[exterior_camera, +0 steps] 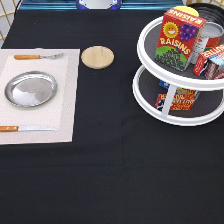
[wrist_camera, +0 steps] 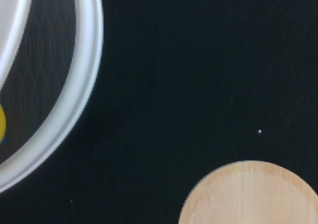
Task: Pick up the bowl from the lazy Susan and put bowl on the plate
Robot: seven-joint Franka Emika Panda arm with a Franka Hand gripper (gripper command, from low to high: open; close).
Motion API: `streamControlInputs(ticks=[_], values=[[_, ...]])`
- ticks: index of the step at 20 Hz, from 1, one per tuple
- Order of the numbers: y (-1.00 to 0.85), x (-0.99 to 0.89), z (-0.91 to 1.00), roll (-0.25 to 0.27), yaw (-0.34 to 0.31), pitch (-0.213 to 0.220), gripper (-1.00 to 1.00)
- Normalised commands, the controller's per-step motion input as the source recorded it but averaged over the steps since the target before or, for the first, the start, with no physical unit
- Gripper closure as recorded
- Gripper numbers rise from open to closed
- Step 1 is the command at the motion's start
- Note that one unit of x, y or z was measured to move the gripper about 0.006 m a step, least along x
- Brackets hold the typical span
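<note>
So nothing is done: the plate [exterior_camera: 30,89] lies bare at left, the bowl [exterior_camera: 206,10] on the lazy Susan [exterior_camera: 150,95] far right; the gripper is out of sight, its jaws open.

Even bright light, glare on the plate [exterior_camera: 31,89], soft blur.

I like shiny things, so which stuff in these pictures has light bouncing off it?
Exterior view: the round silver metal plate gleams with pale reflections, and the two-tier white lazy Susan shines along its rim; the black tablecloth stays dull; no gripper shows. Wrist view: the white rim glows softly beside the matte round wooden coaster.
</note>
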Motion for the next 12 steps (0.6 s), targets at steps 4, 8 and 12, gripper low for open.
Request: streamControlInputs(ticks=[4, 8, 12], values=[[0.02, 0.11, 0.07, 0.033, -0.016, 0.008, -1.00], [0.12, 0.44, 0.29, 0.131, -0.028, -0.001, -1.00], [0.20, 0.72, 0.36, 0.181, -0.030, 0.000, -1.00]])
